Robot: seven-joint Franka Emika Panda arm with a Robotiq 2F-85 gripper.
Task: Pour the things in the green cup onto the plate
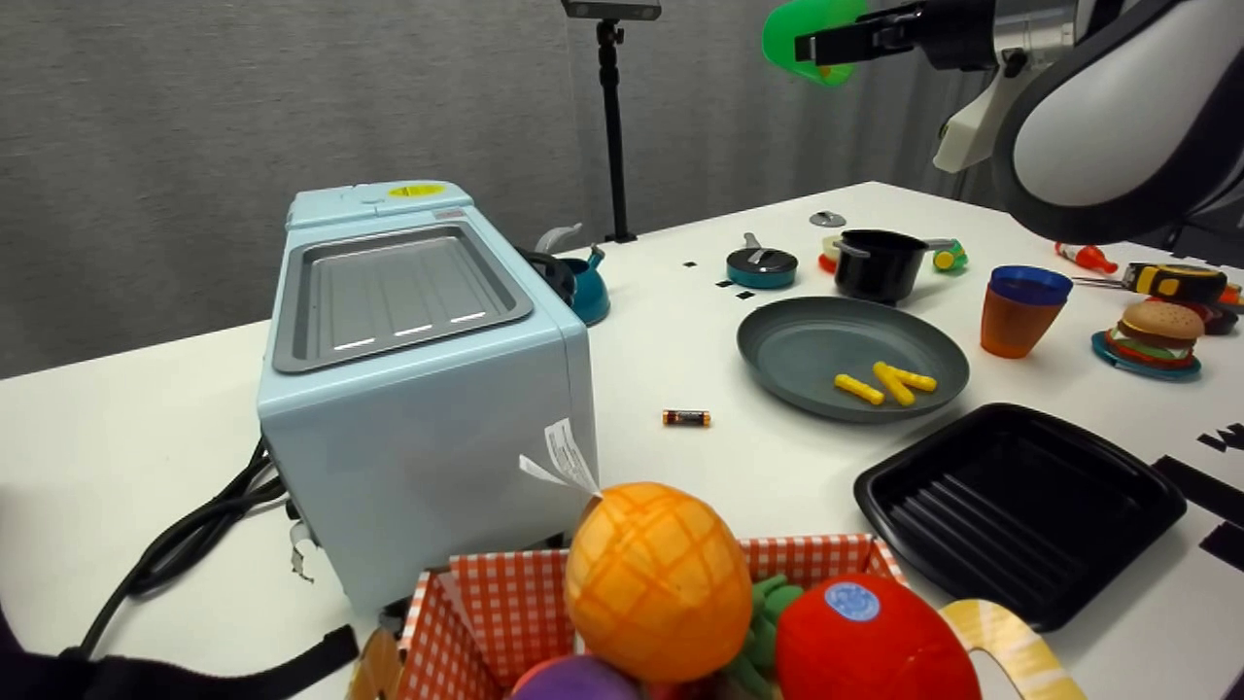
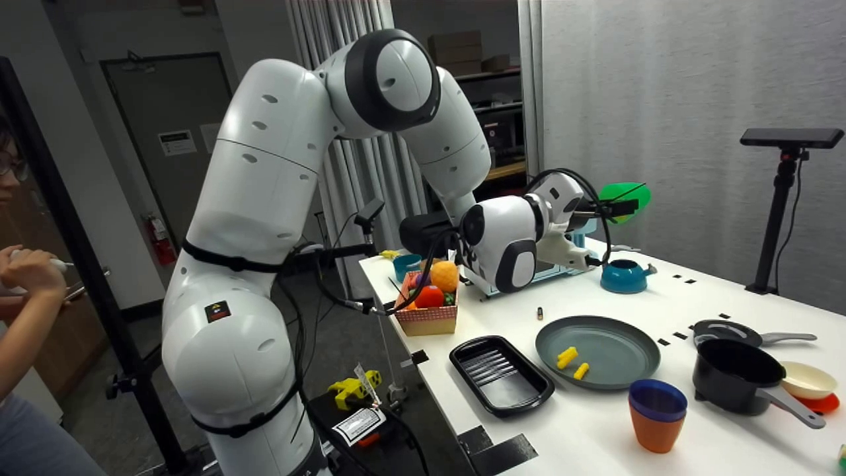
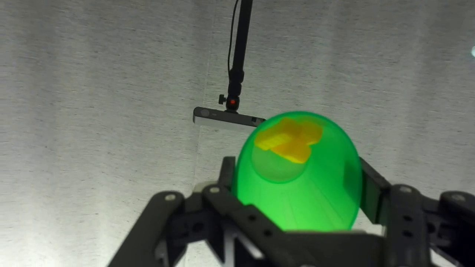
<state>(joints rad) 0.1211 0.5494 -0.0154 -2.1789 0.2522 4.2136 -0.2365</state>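
Grey curtains (image 1: 194, 97) hang behind a white table (image 1: 671, 360). Well above the table, the gripper (image 3: 299, 181) holds the green cup (image 3: 306, 193): the jaws stand apart by the width of the cup and bear on its opposite sides. The wrist view shows the interior of the cup, where three overlapping yellow pieces (image 3: 291, 148) lie against the wall next to the base. The plate (image 1: 826, 335) appears in both exterior views only. In an exterior view, the robot arm (image 2: 258, 172) and, at the edge, a person (image 2: 23, 330) are visible. In an exterior view, a toy burger (image 1: 1157, 331) is visible.

In the wrist view, the mouth of the cup faces the viewer and the base points away; the long axis runs close to the line of sight. The cup is tipped well over from upright.

Quantities: green cup, one; plate, one; black tray (image 1: 1050, 515), one; battery (image 1: 686, 418), one. On the plate lie three further pieces (image 1: 893, 384), two touching and one just beside them. One blue cup (image 1: 1030, 285) sits inside one orange cup (image 1: 1013, 328).
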